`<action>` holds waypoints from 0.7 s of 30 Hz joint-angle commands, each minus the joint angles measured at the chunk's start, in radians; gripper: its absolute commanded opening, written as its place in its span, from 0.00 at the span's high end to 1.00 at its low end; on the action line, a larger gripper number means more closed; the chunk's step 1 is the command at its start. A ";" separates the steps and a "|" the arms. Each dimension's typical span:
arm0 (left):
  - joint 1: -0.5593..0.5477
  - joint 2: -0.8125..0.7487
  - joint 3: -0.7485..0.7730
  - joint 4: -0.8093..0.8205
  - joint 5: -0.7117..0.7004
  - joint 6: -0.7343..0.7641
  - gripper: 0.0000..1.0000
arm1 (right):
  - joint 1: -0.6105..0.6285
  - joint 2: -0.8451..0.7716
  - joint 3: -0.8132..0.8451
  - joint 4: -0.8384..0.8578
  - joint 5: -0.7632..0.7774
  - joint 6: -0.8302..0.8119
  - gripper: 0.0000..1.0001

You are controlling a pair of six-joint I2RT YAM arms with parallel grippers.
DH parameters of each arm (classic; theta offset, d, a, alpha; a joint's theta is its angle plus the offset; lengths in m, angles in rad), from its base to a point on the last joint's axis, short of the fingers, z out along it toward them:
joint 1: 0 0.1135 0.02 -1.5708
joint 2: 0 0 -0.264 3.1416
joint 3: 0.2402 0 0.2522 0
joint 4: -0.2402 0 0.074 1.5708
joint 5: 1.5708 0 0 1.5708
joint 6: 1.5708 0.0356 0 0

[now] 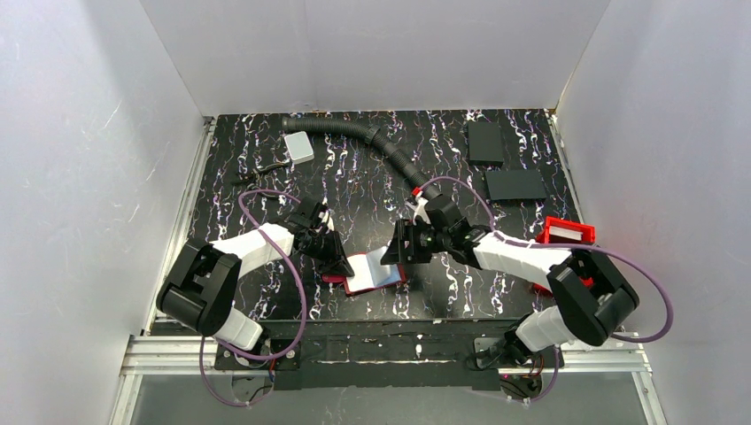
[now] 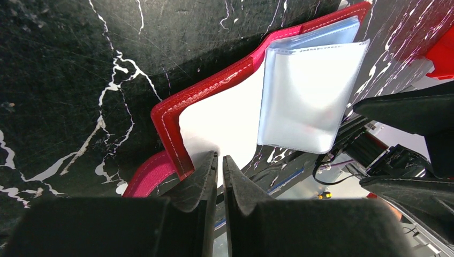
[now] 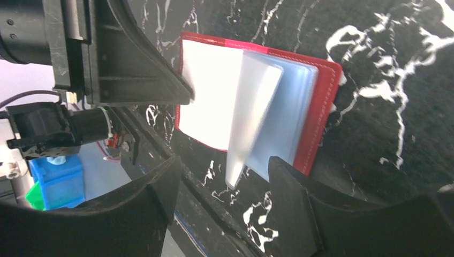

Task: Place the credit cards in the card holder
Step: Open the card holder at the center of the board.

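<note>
The card holder [image 1: 374, 273], a red wallet, lies open near the table's front edge, showing a white inner page [image 2: 219, 120] and clear plastic sleeves [image 2: 308, 91]. My left gripper [image 1: 335, 251] is shut, its tips [image 2: 219, 159] on the wallet's left side by the white page; nothing shows between them. My right gripper [image 1: 400, 245] is open just right of the wallet, and one sleeve [image 3: 251, 118] stands up from the wallet [image 3: 316, 107] between its fingers [image 3: 225, 174], untouched. A pale grey-white card-like rectangle [image 1: 299, 147] lies at the back left, far from both grippers.
Two black flat slabs [image 1: 485, 142] [image 1: 515, 184] lie at the back right. A black corrugated hose [image 1: 354, 133] crosses the back. A red open-top bin [image 1: 567, 233] with something white inside stands at the right edge. A small dark item [image 1: 266, 168] lies at the left.
</note>
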 commanded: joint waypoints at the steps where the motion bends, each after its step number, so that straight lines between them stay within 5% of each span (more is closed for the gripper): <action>1: 0.000 0.006 -0.007 0.001 0.009 0.006 0.93 | 0.024 0.059 -0.003 0.157 -0.070 0.049 0.32; 21: 0.001 -0.030 0.023 -0.058 0.000 0.031 0.93 | 0.171 0.215 0.024 0.392 -0.081 0.152 0.42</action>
